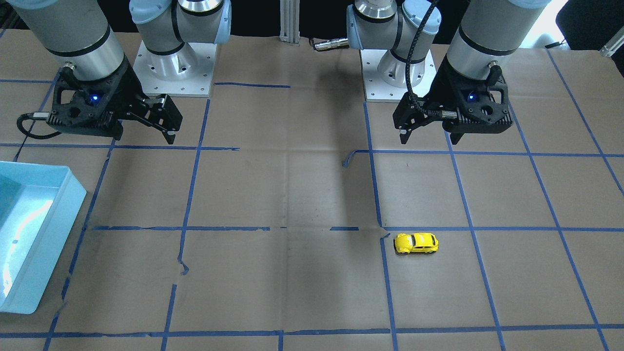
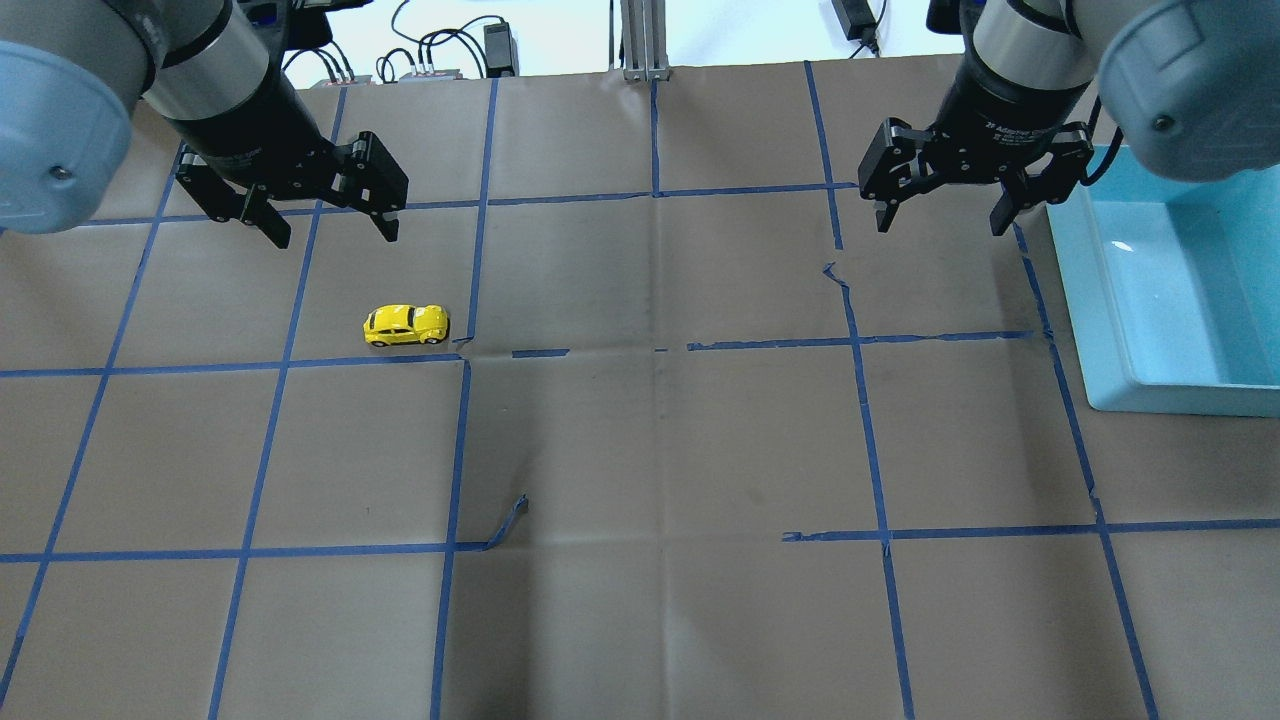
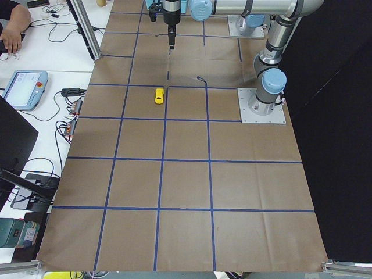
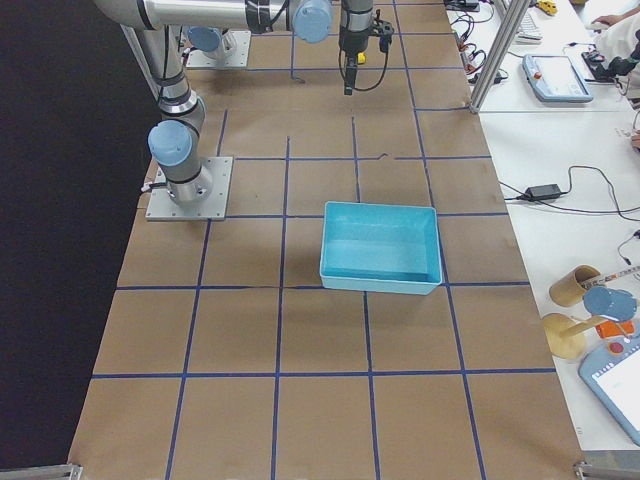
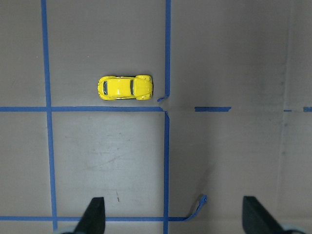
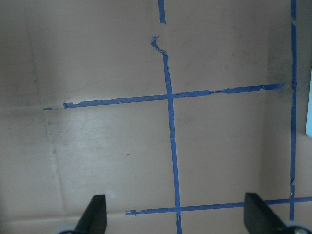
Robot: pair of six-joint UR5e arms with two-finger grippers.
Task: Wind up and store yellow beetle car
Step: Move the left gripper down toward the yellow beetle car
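Note:
The yellow beetle car stands on its wheels on the brown paper table, close to a crossing of blue tape lines. It also shows in the front-facing view and the left wrist view. My left gripper is open and empty, held above the table a little beyond the car, apart from it. My right gripper is open and empty, on the far side of the table from the car, beside the light blue bin.
The light blue bin is empty and sits well in from the table's edges on my right side. Blue tape lines grid the table, with loose curled ends. The two arm bases stand at the robot's edge of the table.

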